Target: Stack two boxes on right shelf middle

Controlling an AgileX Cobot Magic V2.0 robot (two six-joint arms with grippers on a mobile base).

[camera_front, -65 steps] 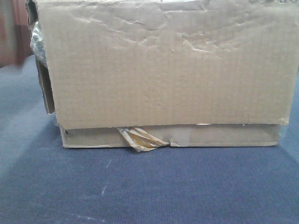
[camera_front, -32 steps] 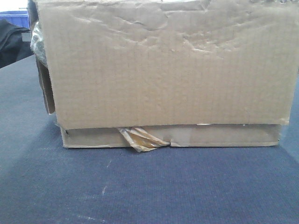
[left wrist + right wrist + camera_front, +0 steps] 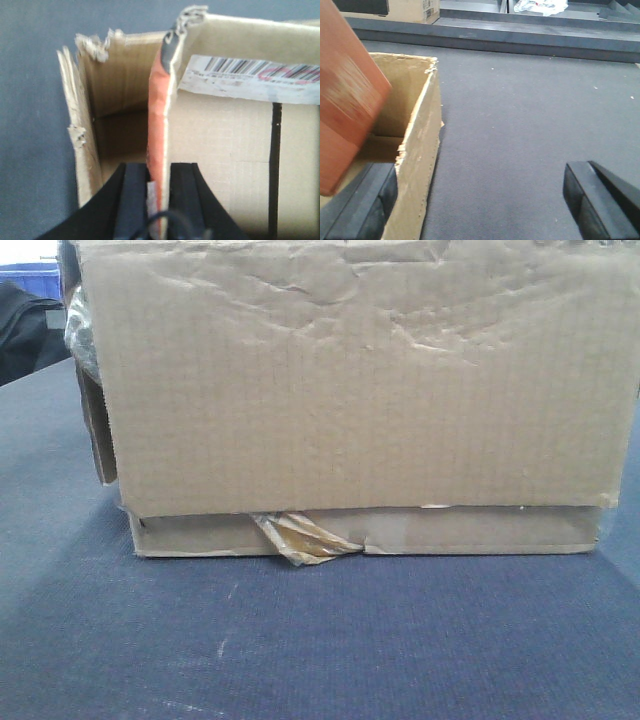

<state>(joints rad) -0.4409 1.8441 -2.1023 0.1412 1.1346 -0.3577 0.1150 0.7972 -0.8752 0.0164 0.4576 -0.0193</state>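
Possibly the cardboard box flap (image 3: pixel 159 125), clamped by the left gripper (image 3: pixel 159 200), could be torn when lifted. The right gripper (image 3: pixel 480 197) is spread.

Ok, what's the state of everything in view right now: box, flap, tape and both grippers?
cardboard box: top open, rim torn, front face dented, sitting on the carpet.
left gripper: shut on the orange-edged flap.
orange-edged flap: pinched between the left fingers.
right gripper: open wide, with a box wall between its fingers.
tape: torn, hanging loose at the box's bottom edge.
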